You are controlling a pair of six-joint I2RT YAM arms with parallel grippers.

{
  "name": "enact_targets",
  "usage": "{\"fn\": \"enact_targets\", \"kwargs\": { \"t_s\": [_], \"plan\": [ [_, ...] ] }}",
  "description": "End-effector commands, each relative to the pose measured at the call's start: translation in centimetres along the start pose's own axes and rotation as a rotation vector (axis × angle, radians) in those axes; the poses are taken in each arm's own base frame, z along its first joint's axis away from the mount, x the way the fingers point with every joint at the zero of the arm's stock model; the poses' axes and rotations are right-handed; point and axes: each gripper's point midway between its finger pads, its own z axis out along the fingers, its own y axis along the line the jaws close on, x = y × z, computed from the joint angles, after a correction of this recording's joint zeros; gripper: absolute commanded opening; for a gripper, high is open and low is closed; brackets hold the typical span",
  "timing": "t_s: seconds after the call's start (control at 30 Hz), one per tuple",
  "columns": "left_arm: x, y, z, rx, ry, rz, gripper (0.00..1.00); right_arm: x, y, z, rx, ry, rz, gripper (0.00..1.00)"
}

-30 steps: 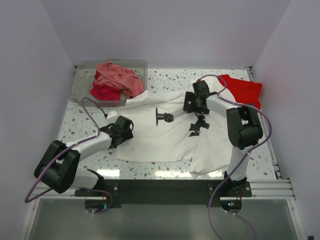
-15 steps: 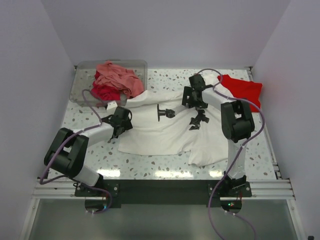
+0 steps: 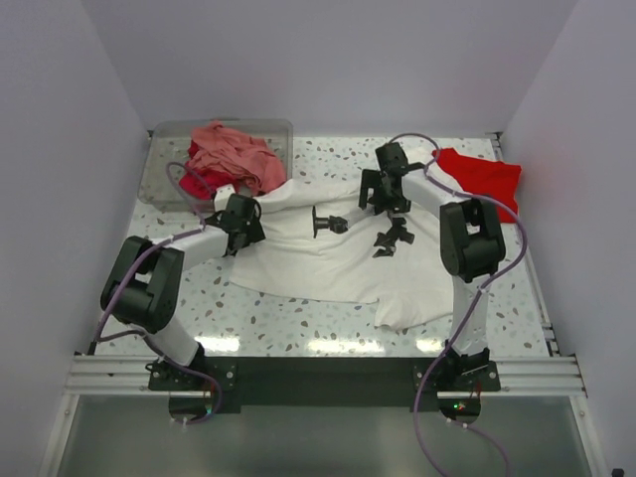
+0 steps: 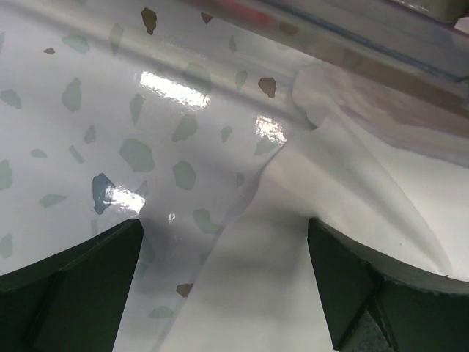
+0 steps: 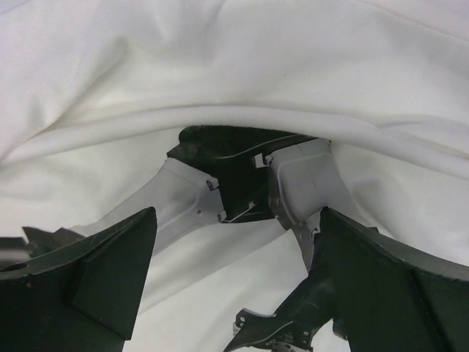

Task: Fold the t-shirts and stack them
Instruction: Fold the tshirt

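Note:
A white t-shirt (image 3: 318, 263) lies rumpled across the middle of the table. My left gripper (image 3: 238, 212) is open at the shirt's far left edge, close to the bin. In the left wrist view the white cloth (image 4: 330, 242) runs between its fingers (image 4: 223, 293). My right gripper (image 3: 379, 208) is open wide above the shirt's far middle. In the right wrist view (image 5: 238, 293) it faces bunched white cloth (image 5: 220, 66) and part of the robot-arm picture printed on it. A bright red t-shirt (image 3: 484, 177) lies folded at the far right.
A clear plastic bin (image 3: 164, 181) at the far left holds a salmon-pink shirt (image 3: 234, 154) and a crimson one (image 3: 204, 184). Its wall shows in the left wrist view (image 4: 366, 59). The speckled table (image 3: 328, 154) has walls on three sides.
My left gripper has moved away from me along the shirt's left edge toward the bin. The shirt's near edge has drawn back and bunched. My right gripper has shifted slightly farther away.

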Motion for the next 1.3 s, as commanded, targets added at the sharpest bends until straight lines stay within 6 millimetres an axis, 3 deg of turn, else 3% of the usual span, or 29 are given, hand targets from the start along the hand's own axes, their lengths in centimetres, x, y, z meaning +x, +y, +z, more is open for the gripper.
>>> {"fn": "enact_targets", "kwargs": {
  "t_s": [0.0, 0.07, 0.13, 0.27, 0.37, 0.73, 1.07, 1.27],
  "plan": [
    [-1.2, 0.9, -2.5, 0.015, -0.05, -0.003, 1.0, -4.1, 1.9, -6.0, -0.118, -0.117, -0.021, 0.96],
    [-0.9, 2.1, -3.8, -0.002, -0.064, -0.03, 1.0, -3.8, 1.7, -7.1, -0.125, -0.124, -0.023, 0.96],
    [1.2, 3.9, -4.4, -0.039, -0.029, -0.021, 1.0, -4.2, 1.9, -9.2, -0.15, -0.165, -0.021, 0.96],
    [3.1, 4.5, -7.0, -0.028, -0.038, -0.049, 0.99, -2.8, 1.3, -10.7, -0.168, -0.175, -0.018, 0.97],
    [4.5, 5.2, -7.7, -0.032, -0.018, -0.07, 0.96, -1.9, 0.9, -11.8, -0.174, -0.18, -0.012, 0.97],
    [7.0, 5.1, -7.2, -0.003, 0.05, -0.096, 0.72, 1.5, -1.1, -14.2, -0.163, -0.189, -0.012, 0.97],
    [7.9, 5.3, -7.0, 0.01, 0.063, -0.1, 0.39, 2.4, -2.0, -15.5, -0.149, -0.203, -0.011, 0.98],
    [7.7, 5.4, -7.3, 0.015, 0.055, -0.098, 0.26, 3.0, -2.3, -15.7, -0.146, -0.197, -0.01, 0.98]
  ]
}}
